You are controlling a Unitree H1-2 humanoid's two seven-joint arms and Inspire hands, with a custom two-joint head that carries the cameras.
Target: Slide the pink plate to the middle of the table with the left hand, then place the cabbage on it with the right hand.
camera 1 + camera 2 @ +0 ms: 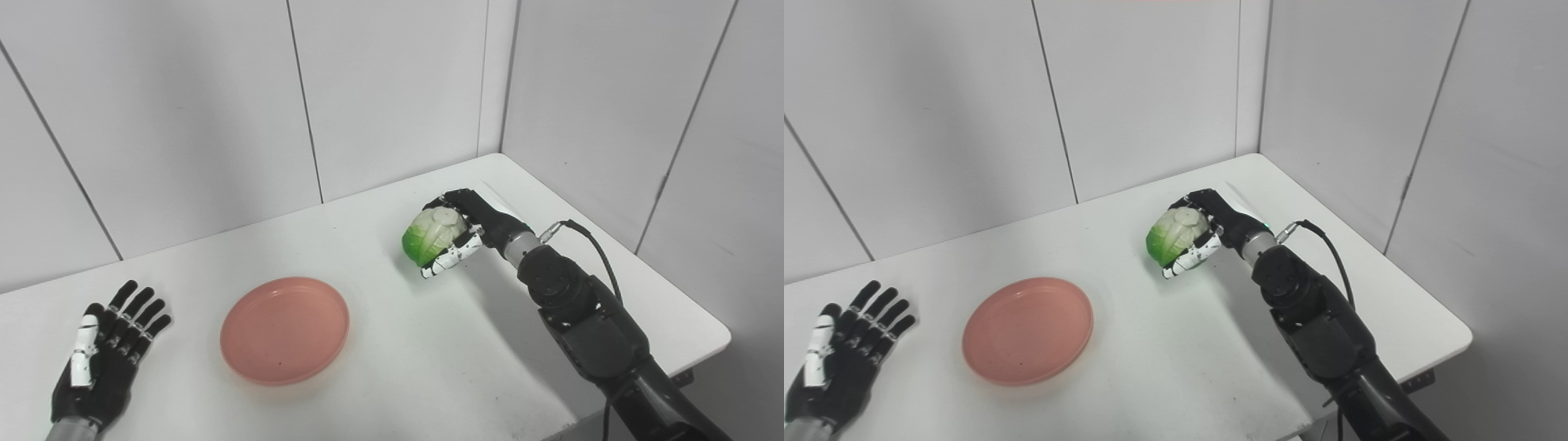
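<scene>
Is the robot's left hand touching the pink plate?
Apart. In the left eye view, bare white table shows between the left hand and the pink plate.

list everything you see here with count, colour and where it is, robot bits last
pink plate: one, pink, lying flat near the middle of the table, nothing on it
cabbage: one, white with a green end, held in the right hand, to the right of the plate and apart from it
table: one, white, set into the corner of the walls
walls: grey-white panels, behind and to the right of the table
cable: one, black, running from the right wrist
left hand: one, black and white, fingers spread, holding nothing, at the table's left side
right hand: one, black and white, closed around the cabbage
</scene>
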